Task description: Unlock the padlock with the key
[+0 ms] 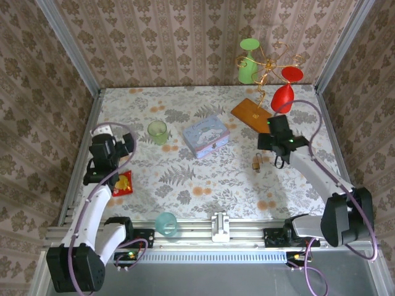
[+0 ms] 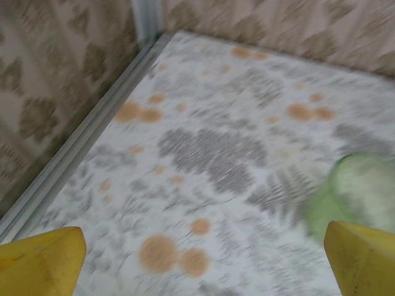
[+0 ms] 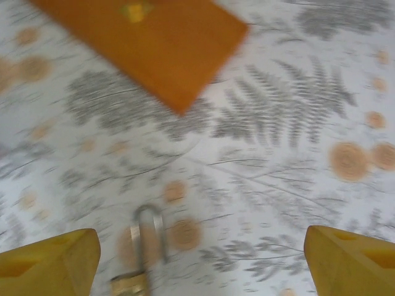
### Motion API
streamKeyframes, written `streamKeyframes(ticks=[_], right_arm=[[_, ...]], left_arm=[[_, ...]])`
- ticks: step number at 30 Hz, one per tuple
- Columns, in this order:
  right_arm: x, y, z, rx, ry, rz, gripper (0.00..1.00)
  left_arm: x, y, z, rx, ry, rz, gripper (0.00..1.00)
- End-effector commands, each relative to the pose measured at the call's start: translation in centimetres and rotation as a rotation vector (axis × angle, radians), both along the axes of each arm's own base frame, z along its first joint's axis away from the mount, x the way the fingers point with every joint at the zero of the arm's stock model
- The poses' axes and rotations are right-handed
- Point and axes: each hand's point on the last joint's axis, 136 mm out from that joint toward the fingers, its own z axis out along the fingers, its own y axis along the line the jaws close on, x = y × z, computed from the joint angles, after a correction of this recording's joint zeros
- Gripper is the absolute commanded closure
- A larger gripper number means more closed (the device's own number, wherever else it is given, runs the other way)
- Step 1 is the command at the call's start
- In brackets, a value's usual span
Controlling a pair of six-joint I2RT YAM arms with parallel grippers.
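Pincer on the right (image 3: 200, 262) gapes wide over the bench (image 3: 278, 154), and its wrist camera catches the padlock (image 3: 129, 285) lying beside one yellow finger (image 3: 55, 265), shackle toward the orange card (image 3: 154, 43). Left pincer (image 2: 203, 253) is spread wide too, with a green cup (image 2: 361, 191) close by. From overhead, the padlock sits right of the blue box (image 1: 206, 137).

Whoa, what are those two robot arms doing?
The right one is working on a little gold padlock. It lies on the flowery table, and nobody is holding it. The right arm hovers just over it with its jaws wide open. The left arm is off by the green cup, jaws open too and empty. I can't make out the key.
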Motion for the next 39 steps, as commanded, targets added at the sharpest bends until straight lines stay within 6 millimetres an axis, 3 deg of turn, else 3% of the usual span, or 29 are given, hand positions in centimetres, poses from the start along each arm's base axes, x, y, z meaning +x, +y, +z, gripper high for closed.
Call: streamKeyframes(ticks=[1, 4, 7, 11, 15, 22, 26, 27, 29, 31, 39], right_arm=[[0.6, -2.9, 0.8, -0.011, -0.112, -0.081, 0.1], [0.9, -3.6, -0.1, -0.063, -0.166, -0.056, 0.1], [0.8, -4.8, -0.9, -0.113, -0.21, -0.073, 0.1], [0.7, -4.7, -1.9, -0.127, -0.345, -0.013, 0.1], [0.5, -4.6, -1.7, -0.042, -0.49, -0.012, 0.11], [1.7, -3.7, -0.7, 0.003, -0.634, 0.028, 0.11], [3.2, -3.2, -1.6, 0.002, -0.626, 0.063, 0.11], [3.7, -3.0, -2.8, 0.006, -0.593, 0.075, 0.12], [4.3, -2.7, -4.0, 0.006, -0.567, 0.086, 0.0], [4.6, -2.6, -4.1, 0.002, -0.578, 0.091, 0.0], [5.2, -2.5, -4.5, -0.007, -0.52, 0.092, 0.0]], left_arm=[[-0.7, 3.6, -1.0, 0.139, -0.047, 0.149, 0.0], [-1.4, 5.0, -2.4, 0.217, -0.049, 0.21, 0.0], [-1.4, 5.0, -3.5, 0.258, -0.049, 0.187, 0.0], [0.1, 1.7, -5.3, 0.23, -0.062, -0.026, 0.0], [1.6, -0.1, -6.9, 0.198, -0.044, -0.125, 0.0], [4.3, -2.6, -6.3, 0.081, -0.188, -0.232, 0.0], [6.0, -2.8, -6.6, 0.126, -0.142, -0.269, 0.0], [6.0, -2.6, -6.4, 0.135, -0.151, -0.259, 0.0], [6.0, -1.7, -6.6, 0.151, -0.208, -0.228, 0.0], [6.2, -1.0, -7.5, 0.111, -0.211, -0.221, 0.0], [7.9, -2.2, -9.1, 0.142, -0.143, -0.276, 0.0]])
